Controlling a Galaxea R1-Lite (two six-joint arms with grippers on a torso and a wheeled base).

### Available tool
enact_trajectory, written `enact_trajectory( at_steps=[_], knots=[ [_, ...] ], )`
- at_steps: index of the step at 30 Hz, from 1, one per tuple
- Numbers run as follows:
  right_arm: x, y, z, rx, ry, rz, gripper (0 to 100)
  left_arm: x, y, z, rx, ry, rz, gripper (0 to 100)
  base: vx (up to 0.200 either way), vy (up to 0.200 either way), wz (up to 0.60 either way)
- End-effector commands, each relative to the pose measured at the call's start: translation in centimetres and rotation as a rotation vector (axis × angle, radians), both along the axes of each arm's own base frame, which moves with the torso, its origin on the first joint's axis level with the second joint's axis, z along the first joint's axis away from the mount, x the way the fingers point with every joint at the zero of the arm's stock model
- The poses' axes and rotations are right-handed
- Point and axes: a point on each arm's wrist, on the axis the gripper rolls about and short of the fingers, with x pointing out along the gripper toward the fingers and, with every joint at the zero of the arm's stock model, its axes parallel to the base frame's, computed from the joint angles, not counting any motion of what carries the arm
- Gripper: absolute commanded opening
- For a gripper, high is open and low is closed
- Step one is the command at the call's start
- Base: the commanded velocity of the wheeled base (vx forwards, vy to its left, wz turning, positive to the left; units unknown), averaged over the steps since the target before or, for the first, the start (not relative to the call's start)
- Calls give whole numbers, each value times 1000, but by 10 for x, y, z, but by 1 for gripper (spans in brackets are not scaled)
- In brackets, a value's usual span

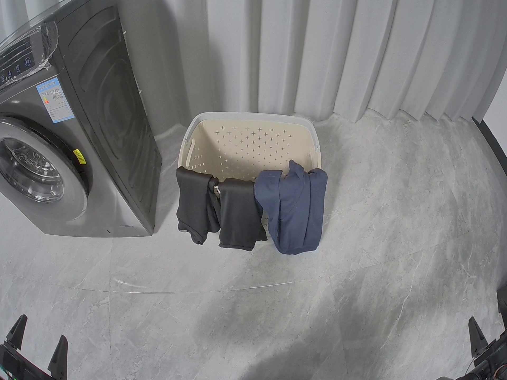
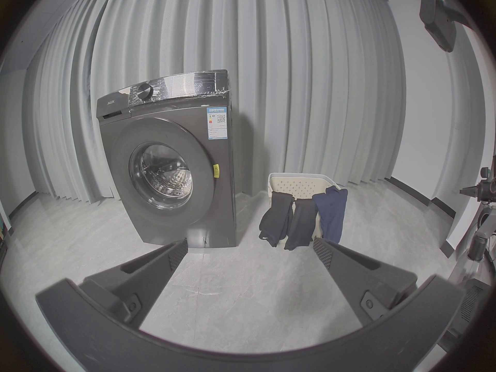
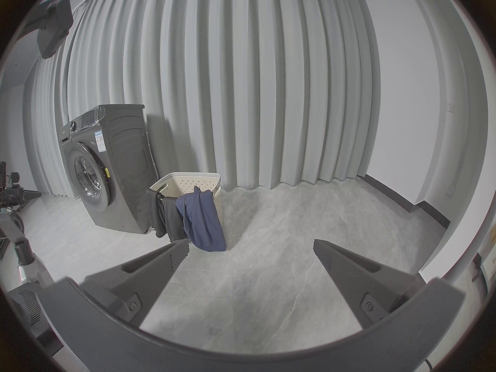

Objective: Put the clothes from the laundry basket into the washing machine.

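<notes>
Curtains (image 1: 317,43) are hung behind the perforated plastic basket (image 1: 248,118); clothes (image 1: 240,212) are draped over its front rim, the grey metal washing machine (image 1: 100,133) just beside. Left gripper (image 2: 249,244) and right gripper (image 3: 250,244) are held spread, empty.

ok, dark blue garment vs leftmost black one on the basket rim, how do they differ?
The dark blue cloth garment hangs at the right end of the front rim; the leftmost black cloth garment at the left end, nearer the grey washing machine. The blue one looks wider than the black one, with a fold poking above the rim. Both drape over the front rim of the cream perforated plastic laundry basket, hanging outside.
</notes>
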Motion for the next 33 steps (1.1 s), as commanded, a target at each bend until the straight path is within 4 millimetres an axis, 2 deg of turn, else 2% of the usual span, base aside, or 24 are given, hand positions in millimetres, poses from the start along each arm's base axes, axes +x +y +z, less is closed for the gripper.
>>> enact_trajectory(
  at_steps=[1,19,28,33],
  knots=[
    [0,0,-5,0,1,1,100,0,0,-5,-1,3,1,100,200,0,0],
    [0,0,-5,0,1,1,100,0,0,-5,-1,3,1,100,200,0,0],
    [0,0,-5,0,1,1,100,0,0,-5,-1,3,1,100,0,0,0],
    [0,0,-5,0,1,1,100,0,0,-5,-1,3,1,100,0,-120,0]
  ],
)
